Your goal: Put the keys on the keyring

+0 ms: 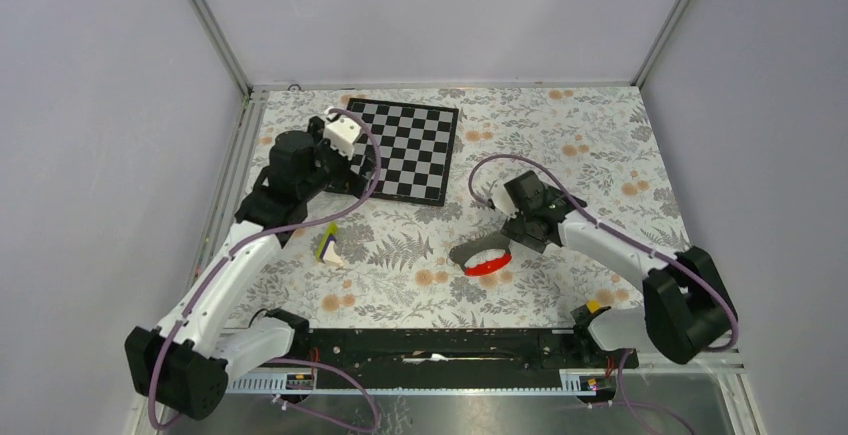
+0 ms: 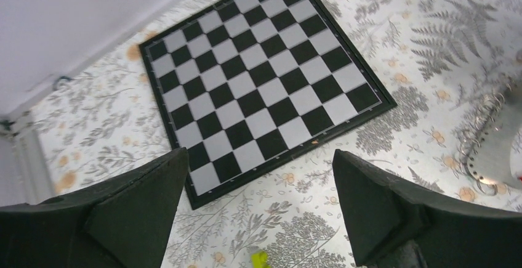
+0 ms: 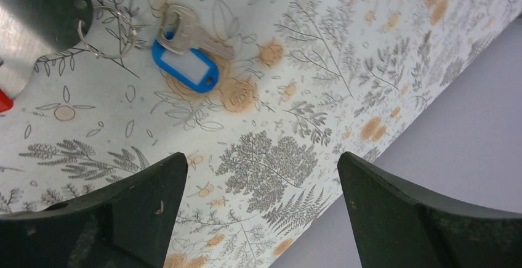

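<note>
The keys, a small metal key on a blue plastic tag, lie flat on the floral table in the right wrist view, next to the wire rings at the grey end of the keyring. The keyring is a red and grey strap loop lying mid-table. My right gripper hovers just beyond it, open and empty, with the key ahead of its fingertips. In the top view the key is hidden. My left gripper is open and empty at the chessboard's near edge.
A black and white chessboard lies at the back left, also in the left wrist view. A yellow-purple-white wedge sits near the left arm. The metal frame rail runs along the near edge. Walls enclose the table.
</note>
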`<state>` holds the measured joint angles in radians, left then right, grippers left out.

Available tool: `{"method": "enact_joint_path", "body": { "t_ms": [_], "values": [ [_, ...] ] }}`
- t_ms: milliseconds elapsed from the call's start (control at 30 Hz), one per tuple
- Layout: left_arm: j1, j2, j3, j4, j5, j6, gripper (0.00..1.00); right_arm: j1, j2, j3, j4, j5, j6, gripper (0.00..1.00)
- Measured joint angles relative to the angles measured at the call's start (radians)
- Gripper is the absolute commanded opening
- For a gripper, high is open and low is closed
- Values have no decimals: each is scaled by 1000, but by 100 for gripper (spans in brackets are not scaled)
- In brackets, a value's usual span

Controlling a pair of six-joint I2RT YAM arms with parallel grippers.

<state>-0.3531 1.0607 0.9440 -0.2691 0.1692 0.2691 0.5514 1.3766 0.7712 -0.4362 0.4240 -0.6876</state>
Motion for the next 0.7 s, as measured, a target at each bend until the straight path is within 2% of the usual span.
{"method": "enact_joint_path", "body": {
  "t_ms": [267,533,700],
  "values": [
    [14,-95,0,-2,-116,-41,99,-26,-205,12,-24,-27,43,100],
    [32,-179,-85,13,-166,-52,99,-48,-200,56,50,-33,92,100],
    [37,-154,-206,121,-154,4,99,-107,-160,54,177,-56,113,100]
  ]
}}
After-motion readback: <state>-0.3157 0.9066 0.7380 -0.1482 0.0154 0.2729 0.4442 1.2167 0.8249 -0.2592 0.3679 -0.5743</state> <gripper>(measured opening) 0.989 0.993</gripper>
